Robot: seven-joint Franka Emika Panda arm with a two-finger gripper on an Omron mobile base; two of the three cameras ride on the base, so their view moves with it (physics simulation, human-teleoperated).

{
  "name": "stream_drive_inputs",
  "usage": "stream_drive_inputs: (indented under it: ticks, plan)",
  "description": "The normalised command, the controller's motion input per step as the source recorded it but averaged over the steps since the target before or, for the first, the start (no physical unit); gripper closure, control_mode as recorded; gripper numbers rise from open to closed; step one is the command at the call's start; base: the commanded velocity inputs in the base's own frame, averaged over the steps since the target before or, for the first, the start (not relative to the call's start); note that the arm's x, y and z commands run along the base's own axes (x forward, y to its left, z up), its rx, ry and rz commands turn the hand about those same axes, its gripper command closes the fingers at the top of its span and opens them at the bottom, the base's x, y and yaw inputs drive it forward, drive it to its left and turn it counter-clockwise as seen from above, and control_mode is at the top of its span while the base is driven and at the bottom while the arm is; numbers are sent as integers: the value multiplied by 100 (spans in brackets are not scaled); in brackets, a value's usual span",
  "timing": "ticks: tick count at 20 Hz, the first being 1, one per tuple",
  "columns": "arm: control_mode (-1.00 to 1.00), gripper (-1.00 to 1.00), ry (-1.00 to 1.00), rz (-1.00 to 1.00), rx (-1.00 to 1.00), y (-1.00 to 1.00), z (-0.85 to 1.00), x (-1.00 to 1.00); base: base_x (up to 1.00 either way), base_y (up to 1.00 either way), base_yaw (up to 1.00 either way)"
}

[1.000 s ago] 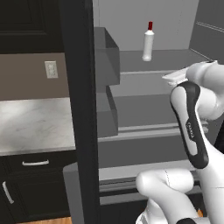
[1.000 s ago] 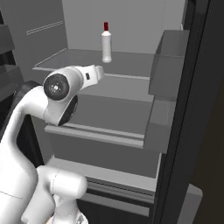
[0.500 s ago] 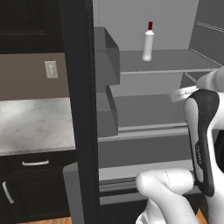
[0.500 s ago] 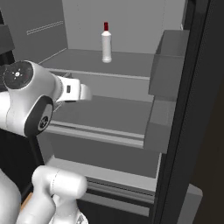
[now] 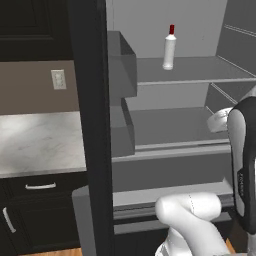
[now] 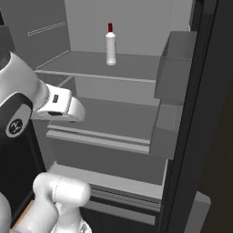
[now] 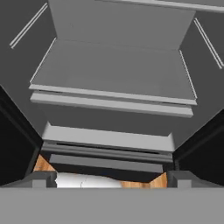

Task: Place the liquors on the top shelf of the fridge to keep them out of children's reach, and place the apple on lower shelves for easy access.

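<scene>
End effector open, empty; white bottle on top shelf above.

Fridge: glossy black frame, matt grey plastic-looking interior. Shelves: smooth matt grey. Bottle: smooth white, red cap. Counter: pale marbled stone. Floor: wood.

White arm — dark joints

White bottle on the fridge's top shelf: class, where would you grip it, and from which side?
Grip the white bottle around its straight body, below the red cap, coming level from the open front. It stands upright on the top shelf, walls behind and beside.
</scene>
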Motion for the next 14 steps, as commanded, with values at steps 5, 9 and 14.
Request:
stream_drive_inputs:
  ticks: [5,9,14]
  plan:
    - [100,-100,2,0,0,0,-10,-20,-55,0,0]
    - [100,-100,0,0,0,0,0,0,-100,0,7]
    - [100,-100,0,0,0,0,0,0,-100,8,21]
